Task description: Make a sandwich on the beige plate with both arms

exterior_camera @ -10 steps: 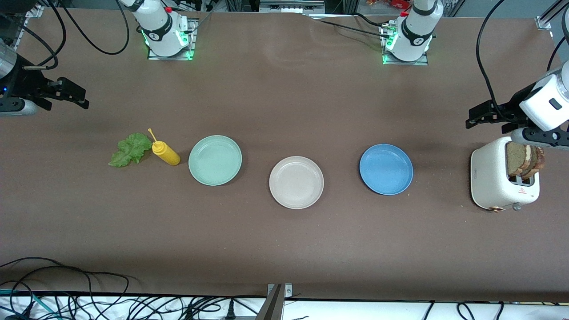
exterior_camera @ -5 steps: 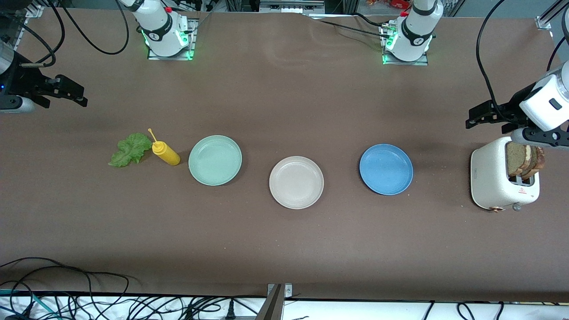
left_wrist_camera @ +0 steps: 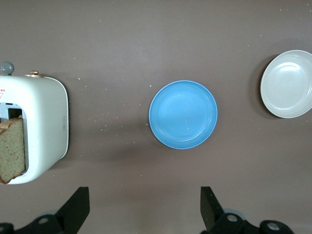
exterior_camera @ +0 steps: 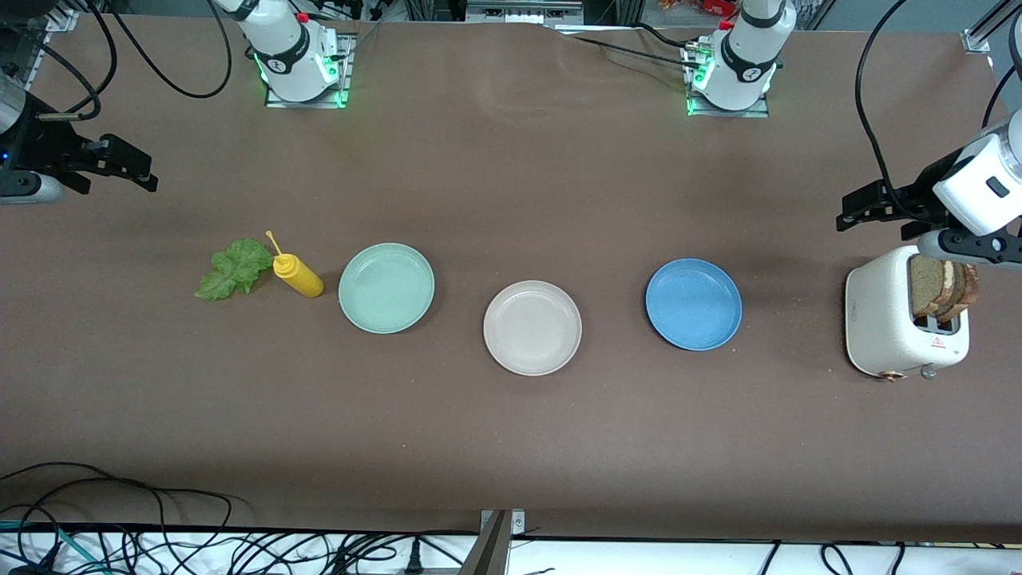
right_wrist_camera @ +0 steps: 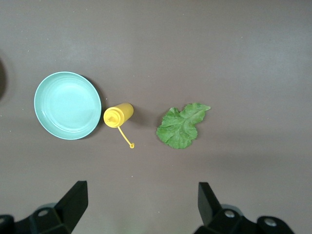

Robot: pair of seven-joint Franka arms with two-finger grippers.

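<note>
The brown worktop (exterior_camera: 511,431) carries everything in one loose row. At the left arm's end stands a white toaster (exterior_camera: 886,323) with two bread slices (exterior_camera: 942,289) sticking up out of its slots. Next along lie three plates, well apart: a blue plate (exterior_camera: 693,304), the beige plate (exterior_camera: 532,327) in the middle and slightly nearer the front camera, and a mint plate (exterior_camera: 386,287). Just beside the mint plate, toward the right arm's end, a yellow bottle (exterior_camera: 297,274) stands, with a lettuce leaf (exterior_camera: 234,268) lying flat next to it.

The left claw (exterior_camera: 858,209) hangs over bare worktop close by the toaster, fingers apart and holding nothing. The right claw (exterior_camera: 132,166) hangs over bare worktop at the right arm's end, fingers likewise apart, nothing in them.
</note>
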